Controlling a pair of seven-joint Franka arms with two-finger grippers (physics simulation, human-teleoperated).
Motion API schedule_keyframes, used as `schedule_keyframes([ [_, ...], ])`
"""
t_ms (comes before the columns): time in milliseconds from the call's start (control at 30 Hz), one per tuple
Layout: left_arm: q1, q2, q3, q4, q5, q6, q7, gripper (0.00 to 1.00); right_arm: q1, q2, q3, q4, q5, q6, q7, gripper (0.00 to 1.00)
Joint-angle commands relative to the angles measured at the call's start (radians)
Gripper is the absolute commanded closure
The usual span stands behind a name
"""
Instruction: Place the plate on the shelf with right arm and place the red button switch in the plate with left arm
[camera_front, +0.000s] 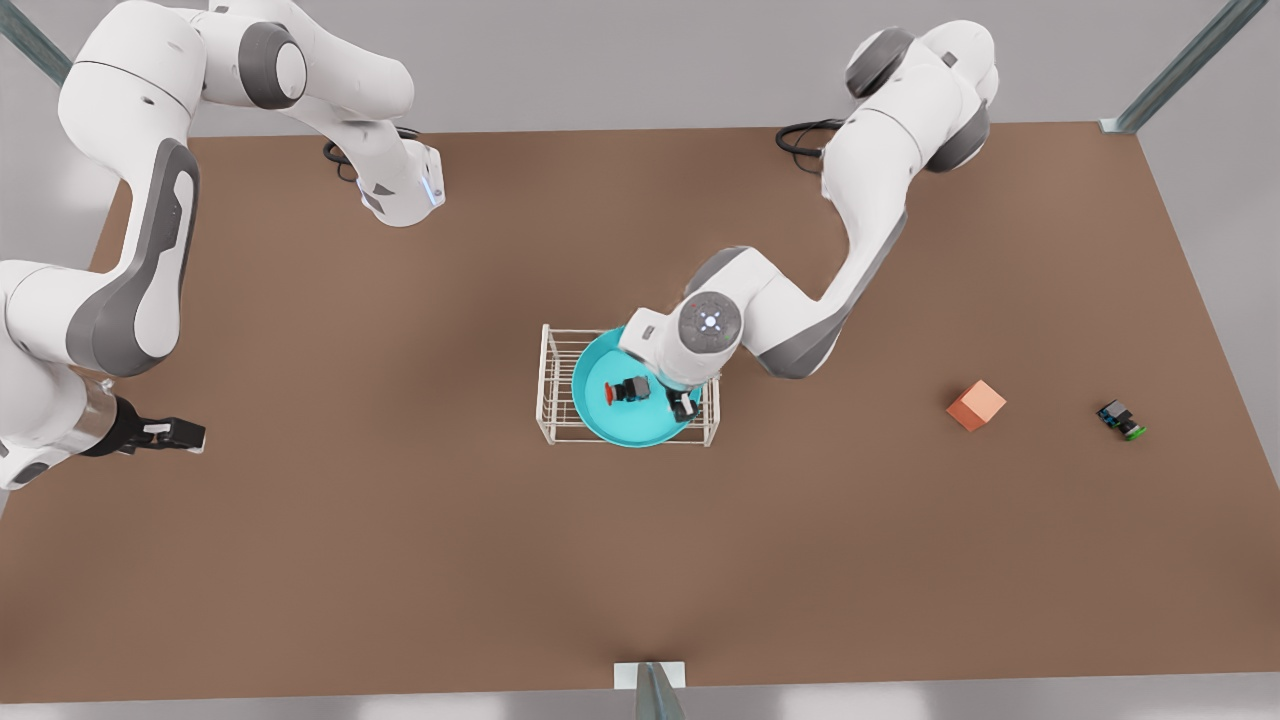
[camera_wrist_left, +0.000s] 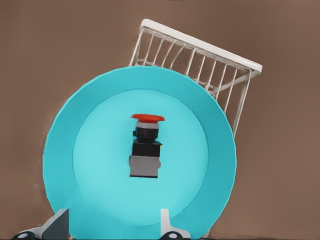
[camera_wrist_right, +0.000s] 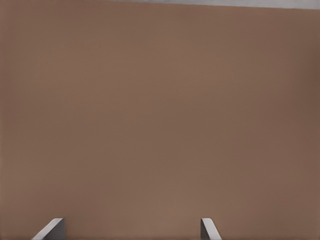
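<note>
Your left gripper (camera_front: 683, 400) hangs open over the plate (camera_front: 600, 420) on the shelf (camera_front: 548, 385); the red button switch (camera_front: 628, 390) lies inside, seemingly released. Lift clear. Right gripper (camera_front: 185, 434) waits open near the table's edge.

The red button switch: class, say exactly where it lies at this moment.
The red button switch lies on its side in the plate on the shelf, mid-table in the front view, just below the open left gripper.
</note>
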Motion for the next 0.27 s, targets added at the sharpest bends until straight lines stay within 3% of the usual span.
schedule_keyframes([
  [0, 0.115, -0.062, 0.006, -0.001, 0.005, -0.118, -0.243, 0.0, -0.001, -0.001, 0.0, 0.001, 0.002, 0.004, -0.003, 0.0],
  [100, 0.373, -0.094, 0.001, -0.004, 0.048, -0.15, -0.082, 0.0, -0.001, 0.0, 0.0, 0.001, 0.002, 0.004, -0.001, 0.0],
  [233, 0.455, -0.091, 0.007, -0.01, 0.056, -0.152, -0.071, 0.0, 0.001, 0.006, 0.0, 0.001, 0.002, 0.005, -0.003, 0.0],
])
